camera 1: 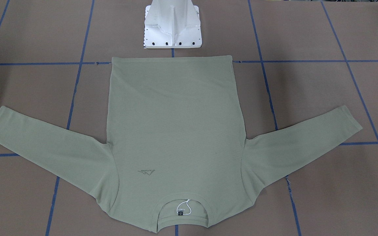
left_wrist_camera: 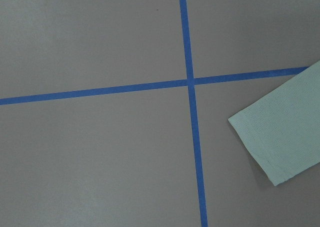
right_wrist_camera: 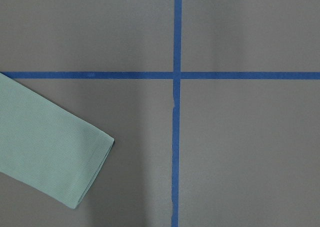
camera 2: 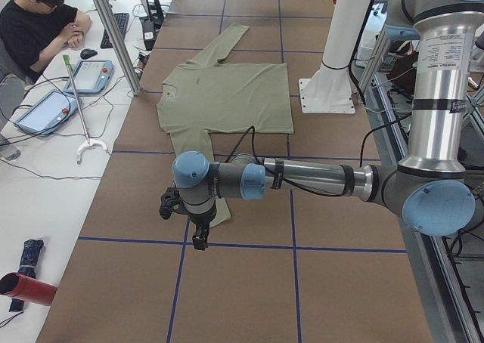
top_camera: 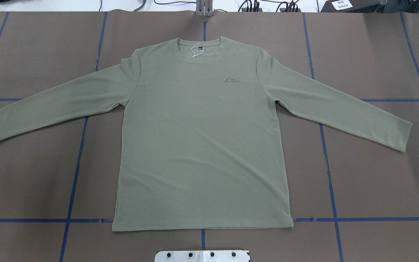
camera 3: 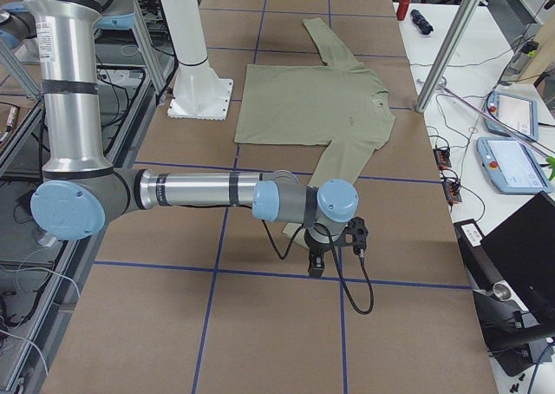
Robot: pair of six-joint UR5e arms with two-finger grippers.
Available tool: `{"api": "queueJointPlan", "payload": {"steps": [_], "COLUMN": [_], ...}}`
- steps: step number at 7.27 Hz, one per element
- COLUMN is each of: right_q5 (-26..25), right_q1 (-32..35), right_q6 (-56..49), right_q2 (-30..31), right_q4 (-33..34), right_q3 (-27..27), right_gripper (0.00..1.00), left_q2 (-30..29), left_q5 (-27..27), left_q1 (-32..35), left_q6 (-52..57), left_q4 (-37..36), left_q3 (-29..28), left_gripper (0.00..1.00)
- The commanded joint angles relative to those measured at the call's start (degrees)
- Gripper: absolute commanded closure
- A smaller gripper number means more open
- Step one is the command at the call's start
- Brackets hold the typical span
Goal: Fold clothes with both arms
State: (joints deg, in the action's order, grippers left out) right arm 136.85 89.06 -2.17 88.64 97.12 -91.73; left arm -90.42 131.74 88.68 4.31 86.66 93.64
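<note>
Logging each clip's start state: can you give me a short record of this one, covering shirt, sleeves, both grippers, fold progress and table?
shirt: sage-green long-sleeved shirt, flat, logo side up, collar away from the robot
sleeves: both spread out sideways, unfolded
left gripper: hangs over the table near the cuff on the robot's left; open or shut cannot be told
right gripper: hangs over the table near the cuff on the robot's right; likewise unclear
fold progress: none visible
table: brown, blue tape grid

1 shirt [top_camera: 198, 145], 2 arms [camera 2: 318, 178] [camera 3: 199, 190], 1 pedestal [camera 1: 172, 32], 1 person [camera 2: 38, 26], 2 pendants [camera 2: 92, 75] [camera 2: 45, 110].
</note>
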Motion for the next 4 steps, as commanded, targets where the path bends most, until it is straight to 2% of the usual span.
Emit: {"api": "queueJointPlan", "payload": {"steps": [1, 4], "right_q5": [-0.01, 0.08], "right_q1": [0.06, 0.06], "right_q6": [0.06, 0.15], "right_q2": [-0.31, -0.66], "right_q4": [0.17, 0.09], "right_q3": [-0.81, -0.99], "right_gripper": [0.0, 0.0], "left_q2": [0.67, -0.11], "left_q5": [0.01, 0.01], "left_q1": [0.0, -0.09], "left_q6": [0.08, 0.43], "left_q4": [0.09, 0.26], "left_q3": [0.05, 0.05], "left_gripper": [0.0, 0.0]}}
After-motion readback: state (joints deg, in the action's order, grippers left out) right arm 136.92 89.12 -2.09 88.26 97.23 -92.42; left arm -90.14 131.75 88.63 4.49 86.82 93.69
